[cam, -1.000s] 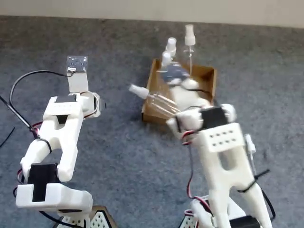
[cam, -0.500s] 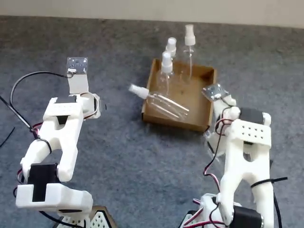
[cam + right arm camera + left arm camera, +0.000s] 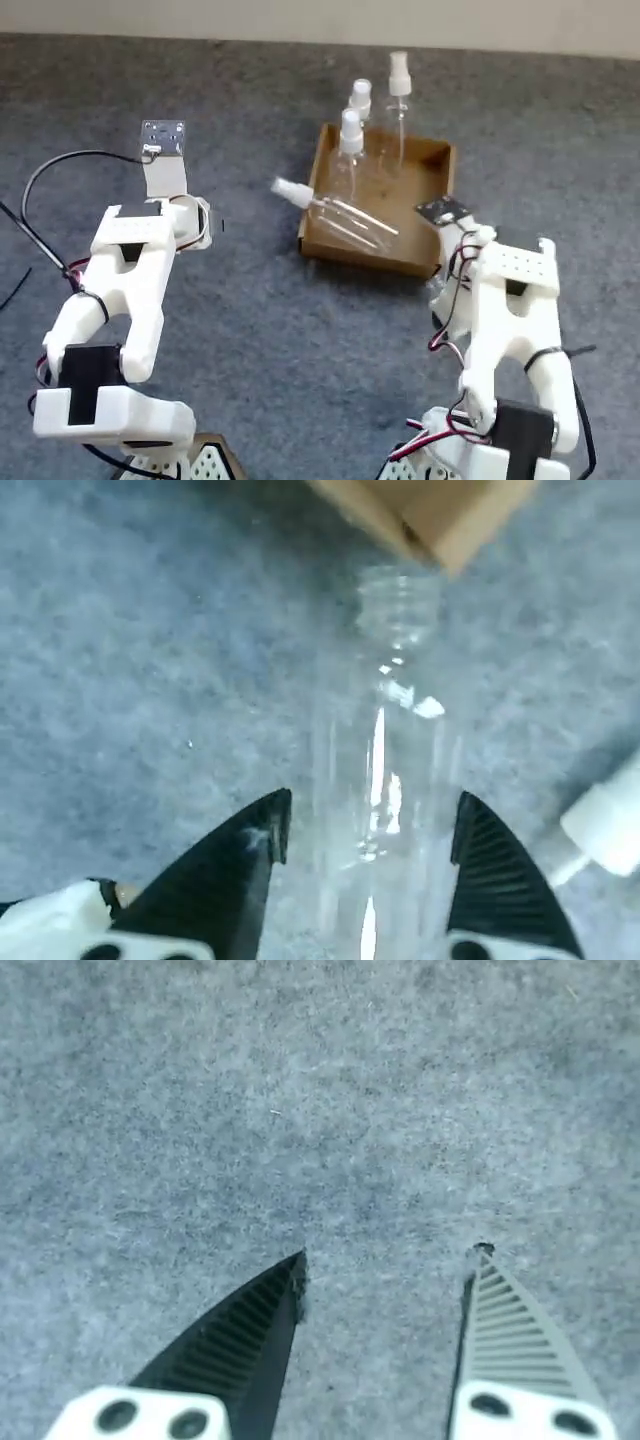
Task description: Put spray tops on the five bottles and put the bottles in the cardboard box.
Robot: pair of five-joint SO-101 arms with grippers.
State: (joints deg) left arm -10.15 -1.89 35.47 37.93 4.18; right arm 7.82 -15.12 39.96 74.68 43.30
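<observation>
A clear bottle with no top lies on the grey carpet just outside a corner of the cardboard box. My right gripper is open, with one finger on each side of this bottle. A loose white spray top lies beside it. Inside the cardboard box, three capped bottles stand upright. Another capped bottle lies tilted in the box, its spray head sticking out over the rim. My left gripper is open over bare carpet, far left of the box.
The right arm stands close to the near right side of the box. The left arm has a black cable looping beside it. Grey carpet lies between the arms.
The right arm drew back from over the box to its near right side, and its wrist now sits low by the box corner. The left arm has kept still.
</observation>
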